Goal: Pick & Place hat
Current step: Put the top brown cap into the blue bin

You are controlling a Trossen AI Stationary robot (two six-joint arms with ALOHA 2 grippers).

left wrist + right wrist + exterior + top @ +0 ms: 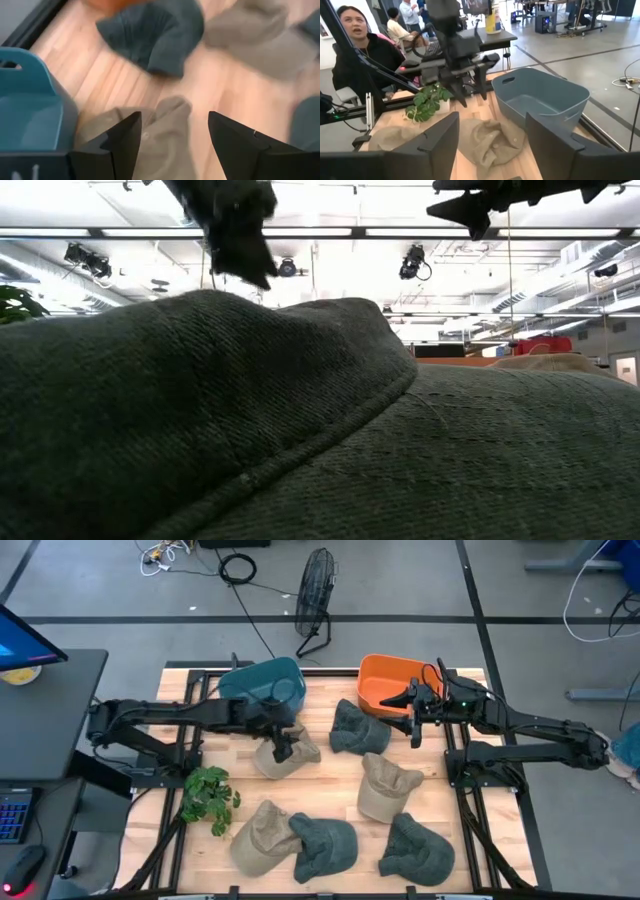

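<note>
Fingers apart on my left gripper (284,751), hovering over the tan hat (290,756) beside the blue bin (266,685); right gripper (414,732) also parted, near the orange bin (388,680). Wooden surface (330,780) holds scattered hats, a plant (209,796). People sit behind (357,47).

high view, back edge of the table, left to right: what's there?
Teal bin → left pincer, open over a tan hat just in front of the bin → dark green hat → orange bin → right pincer, open beside it.
</note>
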